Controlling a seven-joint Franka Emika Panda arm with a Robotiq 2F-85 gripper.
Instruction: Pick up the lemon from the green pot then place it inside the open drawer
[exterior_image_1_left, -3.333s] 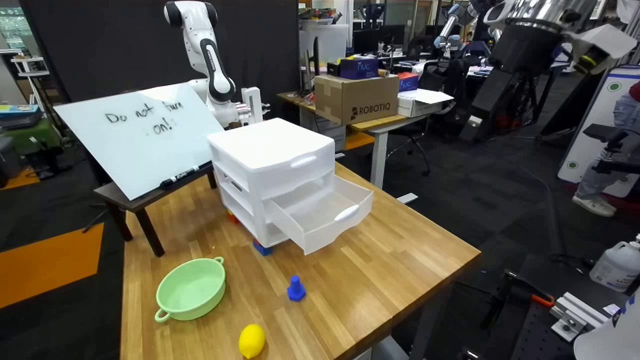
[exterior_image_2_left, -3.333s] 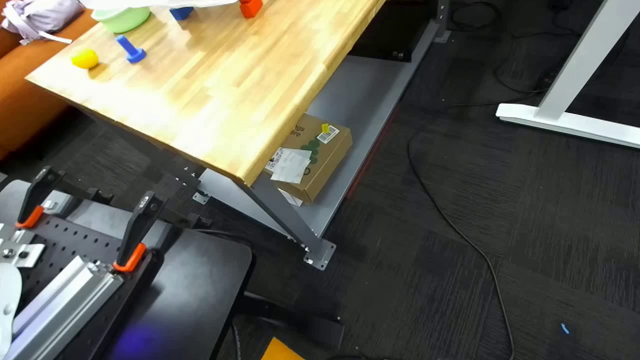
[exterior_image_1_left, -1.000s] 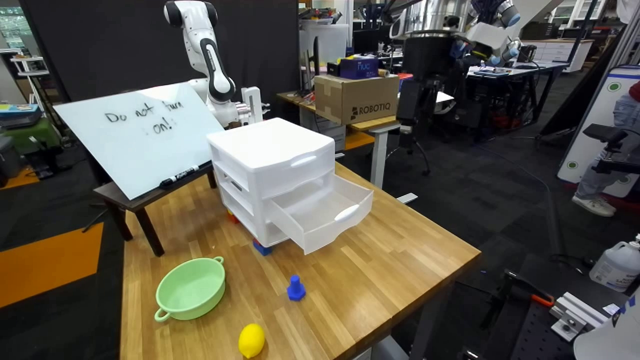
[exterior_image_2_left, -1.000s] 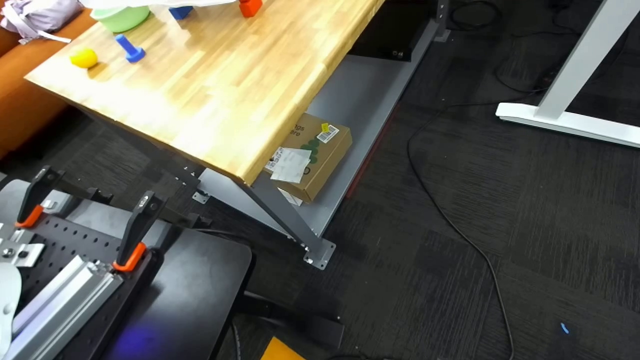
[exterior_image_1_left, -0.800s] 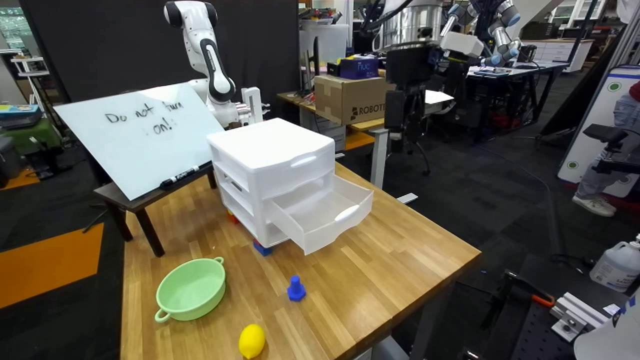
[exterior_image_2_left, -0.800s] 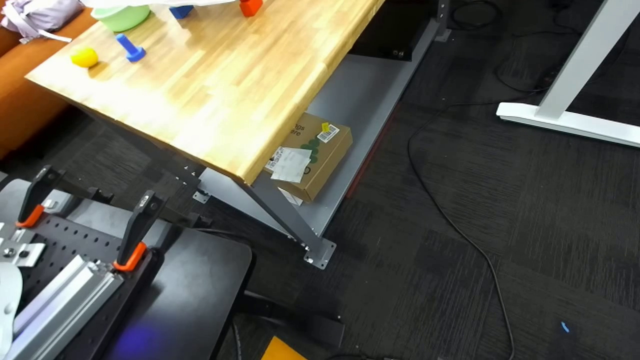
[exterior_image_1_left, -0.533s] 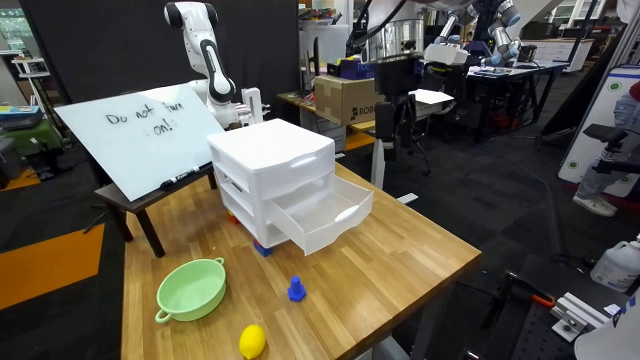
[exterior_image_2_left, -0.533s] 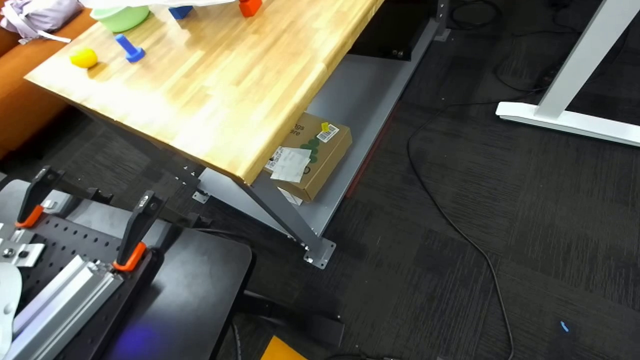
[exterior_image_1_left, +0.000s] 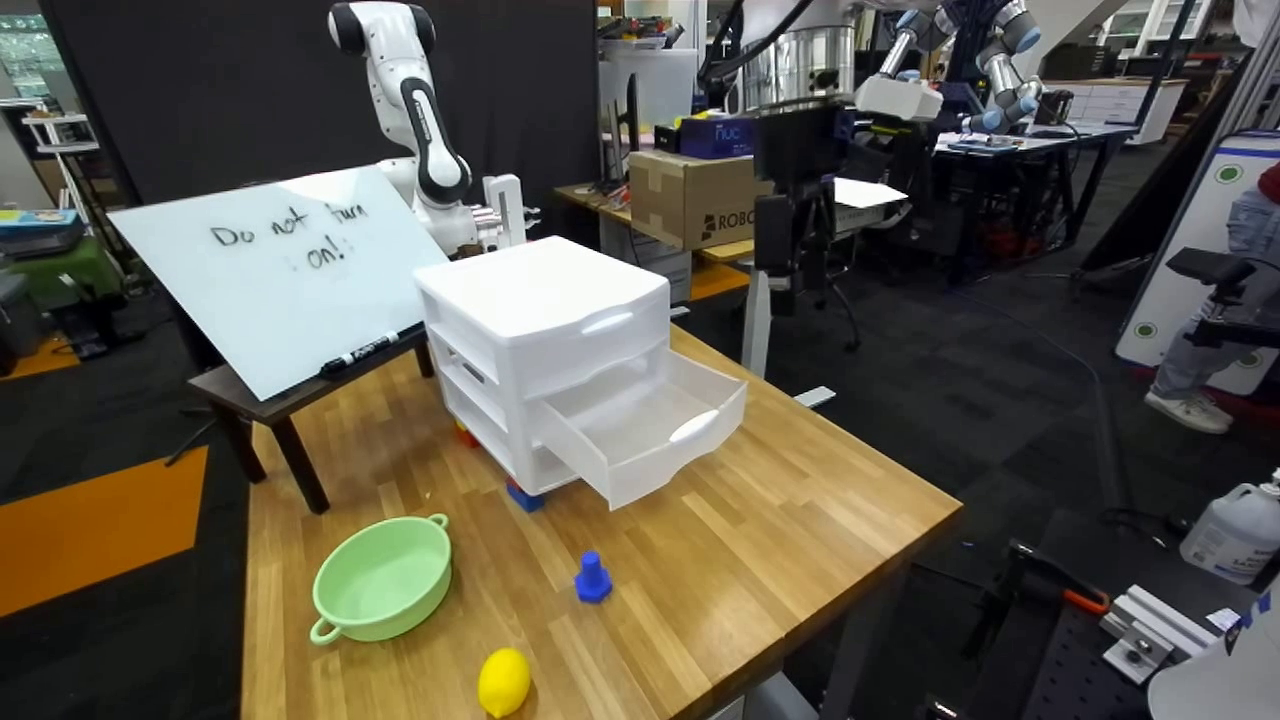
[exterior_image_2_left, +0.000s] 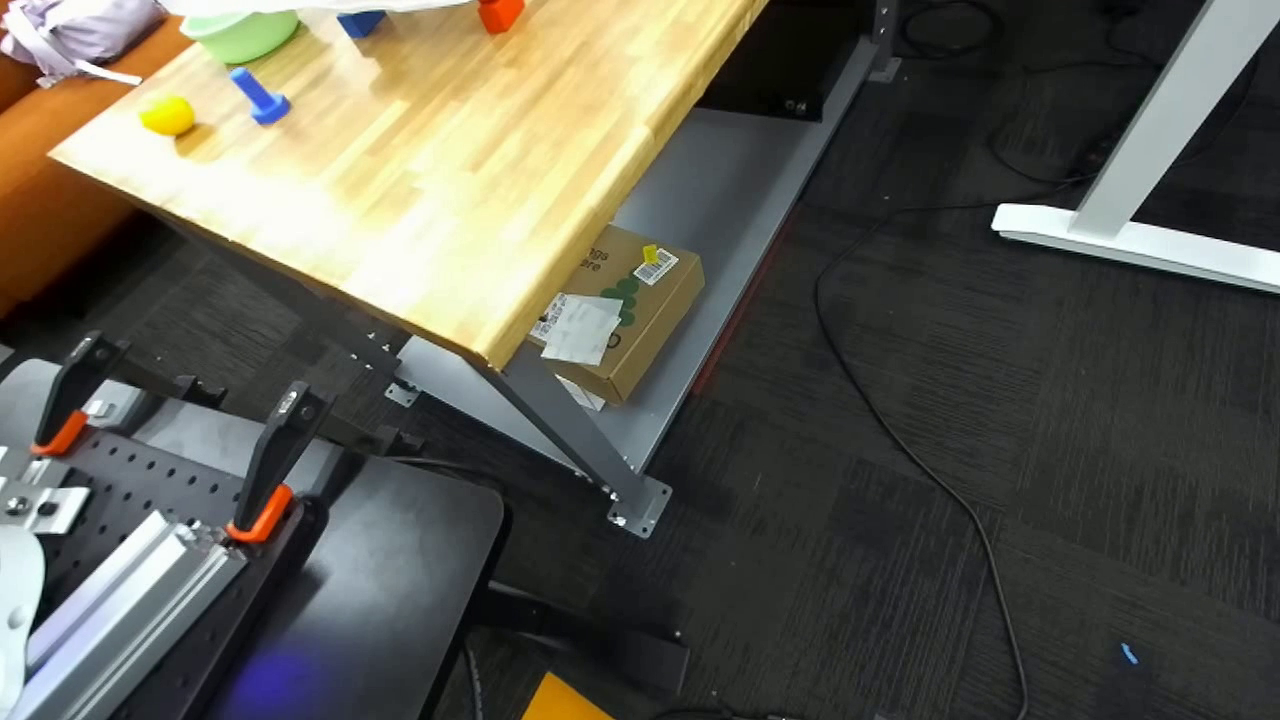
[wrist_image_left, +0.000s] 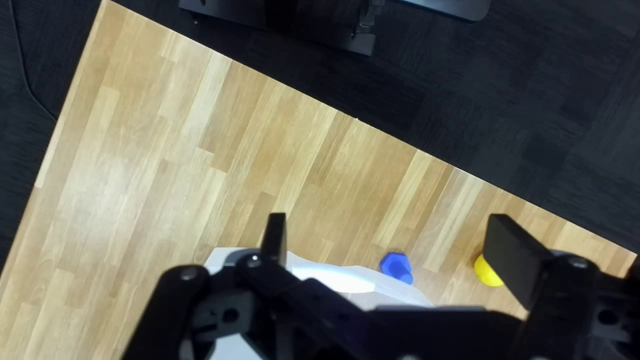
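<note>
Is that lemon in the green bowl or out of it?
Out. In both exterior views the lemon rests on the wooden tabletop, apart from the green bowl.

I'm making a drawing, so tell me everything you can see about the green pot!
The green pot is round, shallow and pale, and looks like smooth plastic. Two little loop handles stick out on opposite sides. It sits upright on the wooden table, apart from the lemon. Only the table touches it. Nothing shows inside.
</note>
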